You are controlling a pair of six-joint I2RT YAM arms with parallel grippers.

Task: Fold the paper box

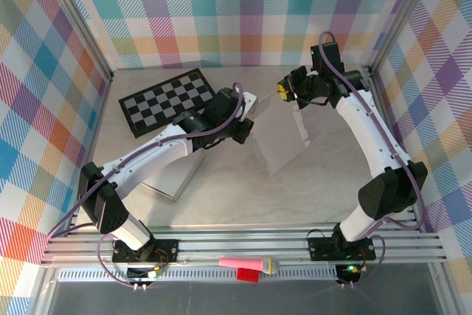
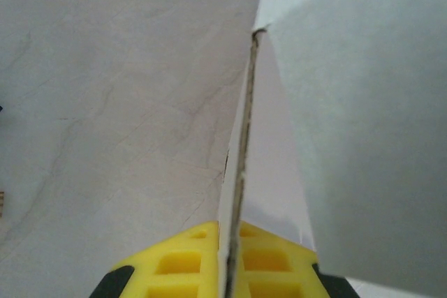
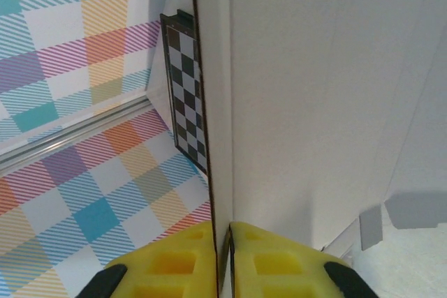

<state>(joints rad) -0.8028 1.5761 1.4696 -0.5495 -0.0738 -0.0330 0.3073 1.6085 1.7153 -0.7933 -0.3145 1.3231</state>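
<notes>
A: White box [image 1: 280, 134], where is it?
B: Between the arm tips, over the tabletop's [image 1: 243, 197] middle toward its far edge, just right of the chessboard [image 1: 169, 101].
A: And the grip?
B: The left gripper [image 2: 229, 232] is pinched tight on a panel's edge (yellow fingers [image 2: 188, 263] flush against the card). The right gripper [image 3: 222, 232] is around another edge, not yet clamped.
</notes>
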